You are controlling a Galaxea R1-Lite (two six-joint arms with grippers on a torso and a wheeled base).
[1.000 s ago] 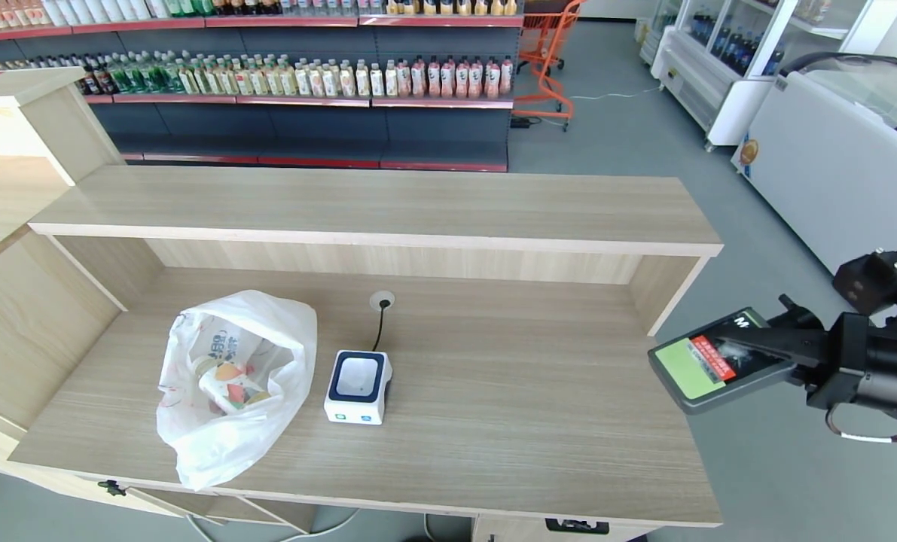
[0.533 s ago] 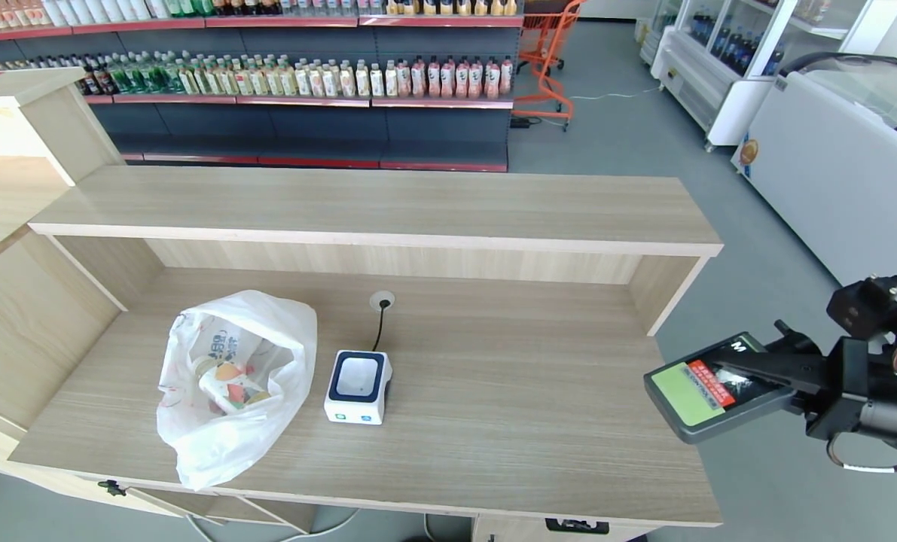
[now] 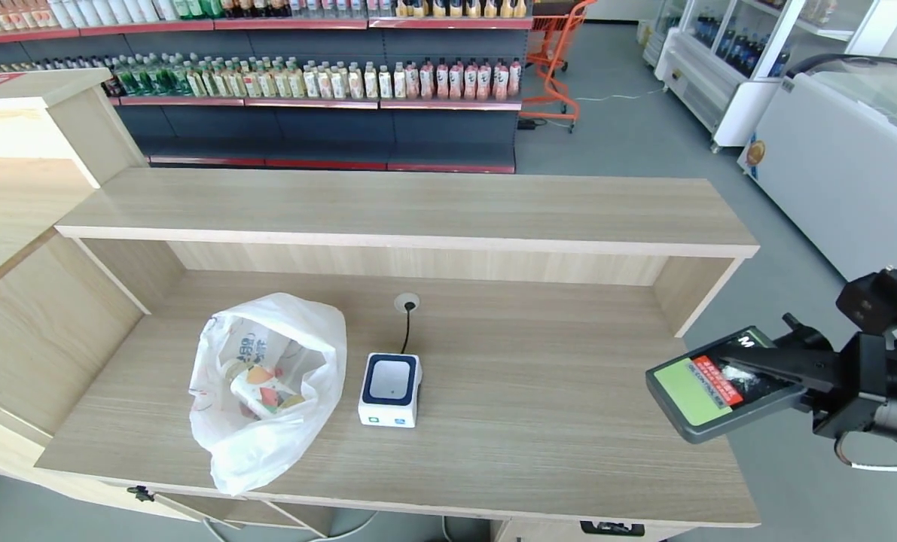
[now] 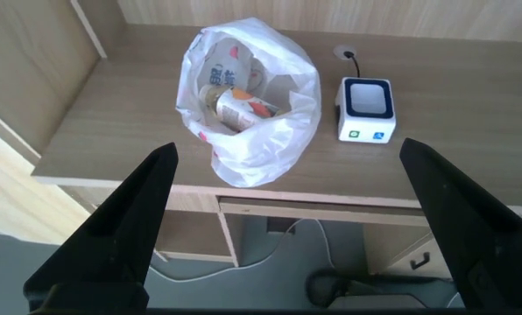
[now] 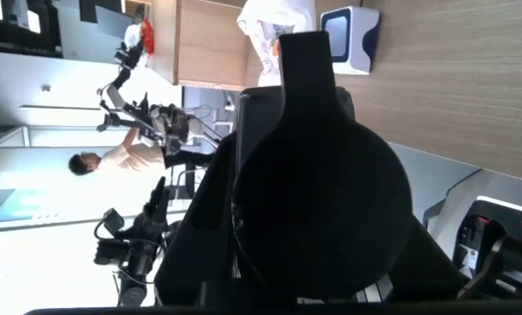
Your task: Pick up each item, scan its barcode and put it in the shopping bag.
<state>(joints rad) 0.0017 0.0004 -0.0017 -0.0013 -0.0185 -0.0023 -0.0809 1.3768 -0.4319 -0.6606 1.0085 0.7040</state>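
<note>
Head view: we see the right gripper (image 3: 766,366) pinching a flat dark package (image 3: 700,388) with a green and red label, held in the air just off the right end of the wooden counter (image 3: 553,421). The white shopping bag (image 3: 267,391) lies open on the counter's left part, with the scanner (image 3: 390,389) just beside it. In the left wrist view, we find the left gripper (image 4: 287,157) spread wide before the counter's near edge.

Head and left wrist cameras both overlook the shopping bag (image 3: 267,391) and scanner (image 3: 390,390).
</note>
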